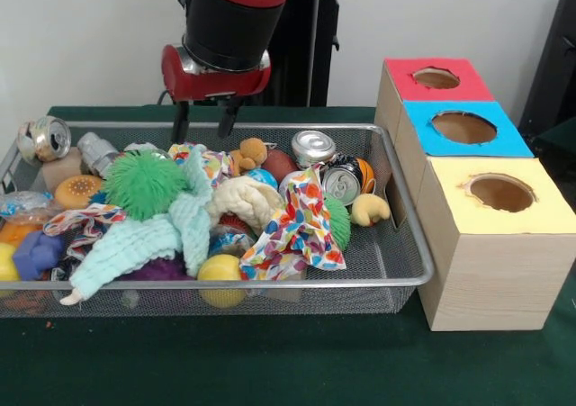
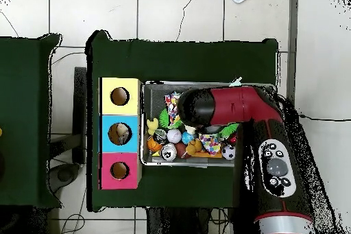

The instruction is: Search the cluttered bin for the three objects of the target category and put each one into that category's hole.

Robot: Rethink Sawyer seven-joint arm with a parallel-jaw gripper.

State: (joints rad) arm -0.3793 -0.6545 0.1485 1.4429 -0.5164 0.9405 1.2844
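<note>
A wire mesh bin [image 1: 396,284] holds a heap of mixed things. Among them are three drink cans: one at the left end [image 1: 45,139], one at the back [image 1: 313,146] and one beside it [image 1: 342,184]. A green spiky ball [image 1: 144,183], a mint knitted cloth [image 1: 171,235], a confetti-print cloth [image 1: 297,226] and a yellow ball [image 1: 221,269] lie on top. My gripper [image 1: 205,120] hangs open and empty over the heap in the bin. In the overhead view the arm's head [image 2: 195,108] hides the gripper itself.
Three boxes with holes stand in a row beside the bin: red top [image 1: 436,77], blue top [image 1: 463,127], yellow top [image 1: 501,192]. In the overhead view something pale shows inside the blue box's hole [image 2: 121,132]. A small yellow duck [image 1: 369,210] lies by the bin's right wall.
</note>
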